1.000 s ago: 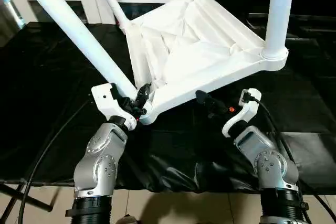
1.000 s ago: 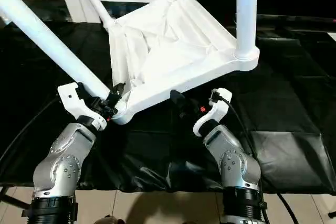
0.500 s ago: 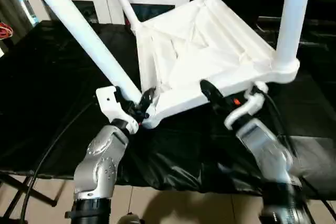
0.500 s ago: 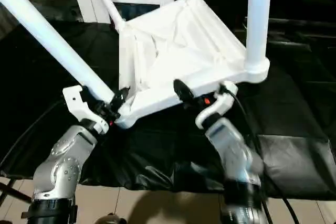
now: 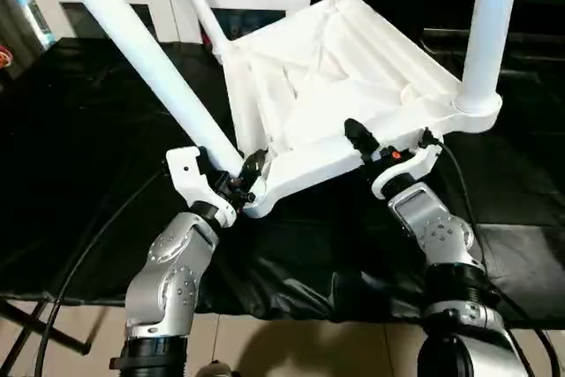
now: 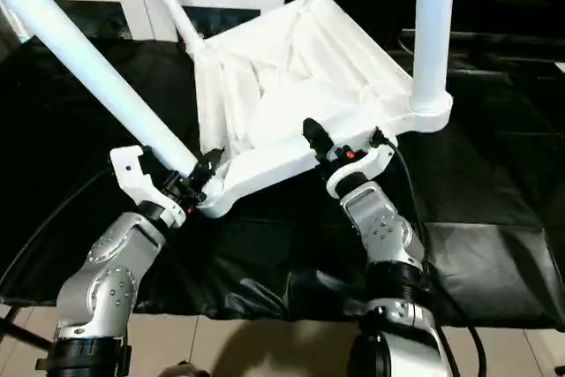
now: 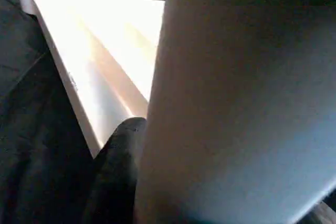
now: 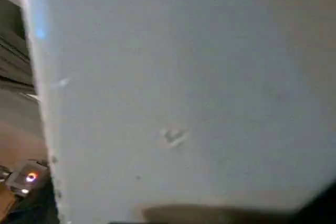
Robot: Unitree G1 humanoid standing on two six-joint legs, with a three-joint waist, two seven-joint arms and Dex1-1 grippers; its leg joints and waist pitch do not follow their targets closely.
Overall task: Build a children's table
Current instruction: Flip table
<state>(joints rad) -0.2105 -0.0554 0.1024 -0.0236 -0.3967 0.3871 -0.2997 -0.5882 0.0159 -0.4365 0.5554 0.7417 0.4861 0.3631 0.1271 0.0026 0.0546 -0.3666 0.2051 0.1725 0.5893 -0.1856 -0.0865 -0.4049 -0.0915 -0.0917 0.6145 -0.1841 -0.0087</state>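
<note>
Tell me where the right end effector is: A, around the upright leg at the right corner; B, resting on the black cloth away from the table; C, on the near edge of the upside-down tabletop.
C: the right end effector sits at the near rim of the tabletop, left of the upright leg.

I see a black sheet (image 5: 79,156) spread over a work table, wrinkled below both jaws. On it rests the upturned white tabletop (image 5: 335,86), tilted, its near edge at my jaws.
</note>
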